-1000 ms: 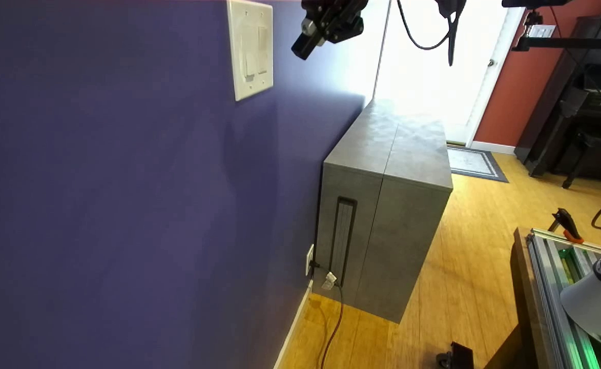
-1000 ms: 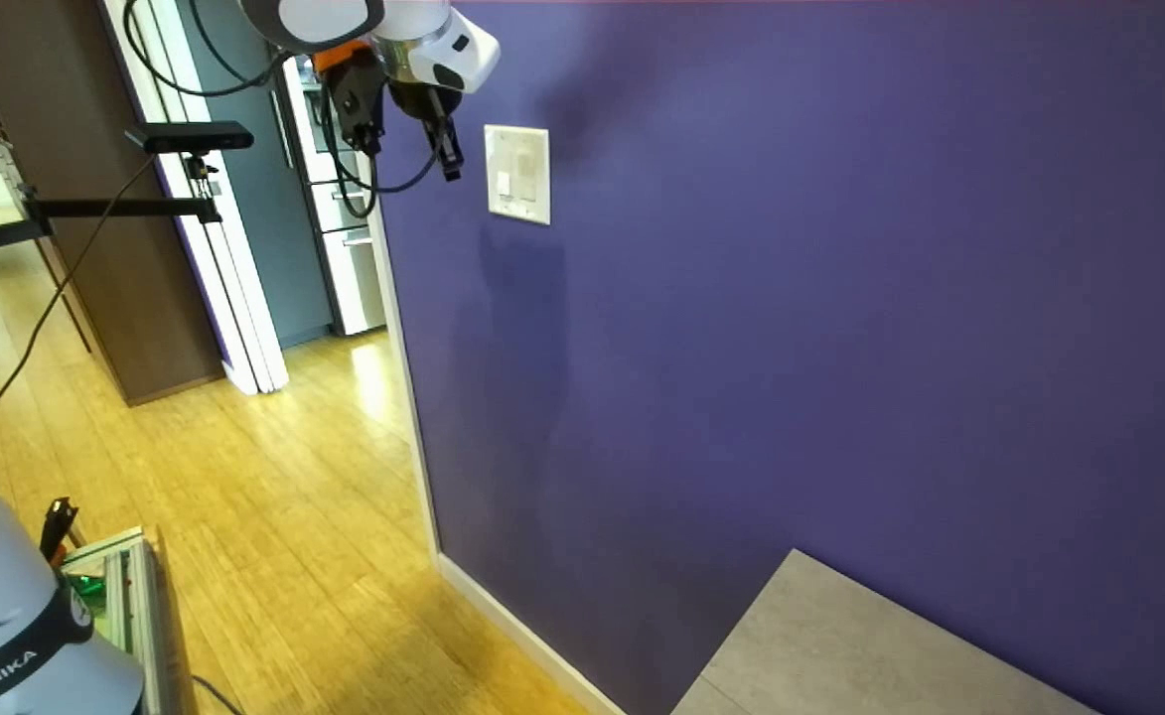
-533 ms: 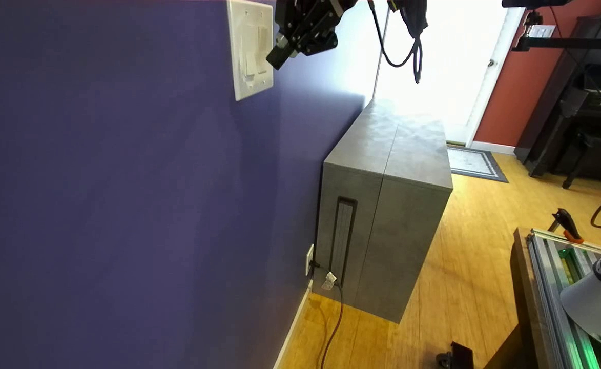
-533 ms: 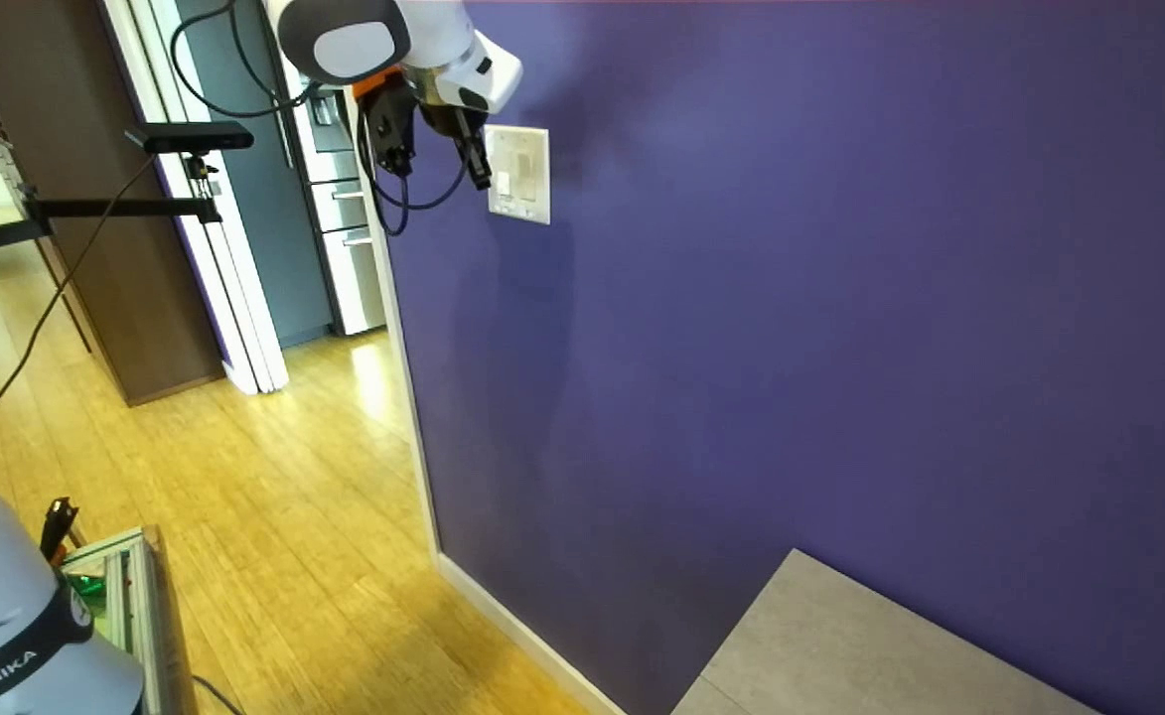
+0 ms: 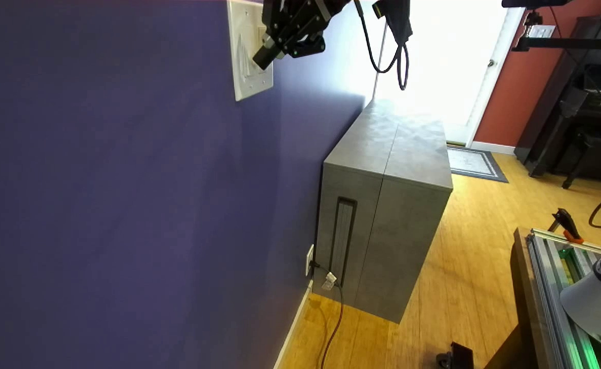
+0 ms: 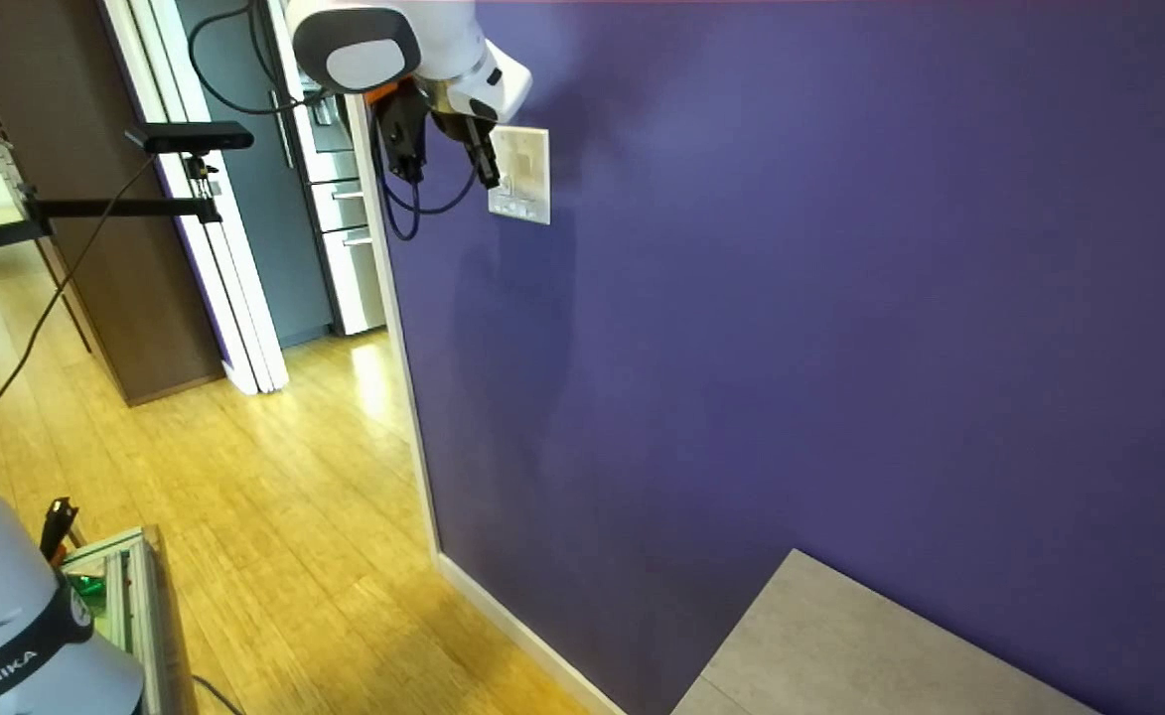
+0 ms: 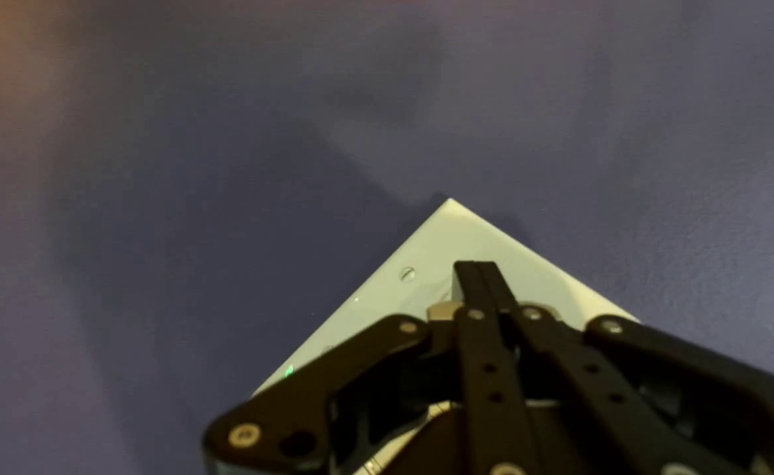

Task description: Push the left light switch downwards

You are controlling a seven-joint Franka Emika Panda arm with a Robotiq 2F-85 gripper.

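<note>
A white wall plate sits on the purple wall, with two flat switches on it. It also shows in an exterior view and in the wrist view. The left switch is the one nearer the camera in this exterior view, partly beside and behind my fingertips. My gripper is shut and empty, its tips at the lower part of the left switch, appearing to touch it. In the wrist view the fingers of the gripper are pressed together over the plate and hide the switches.
A grey cabinet stands against the wall below the plate. A wall outlet with a plugged cord is beside it. A camera on a dark arm stands near the doorway. Cables hang under the wrist.
My shut gripper has moved towards the wall, from beside the plate to over its lower part. The left switch's outline looks different, seemingly tilted, and its bright lower patch has dimmed.
</note>
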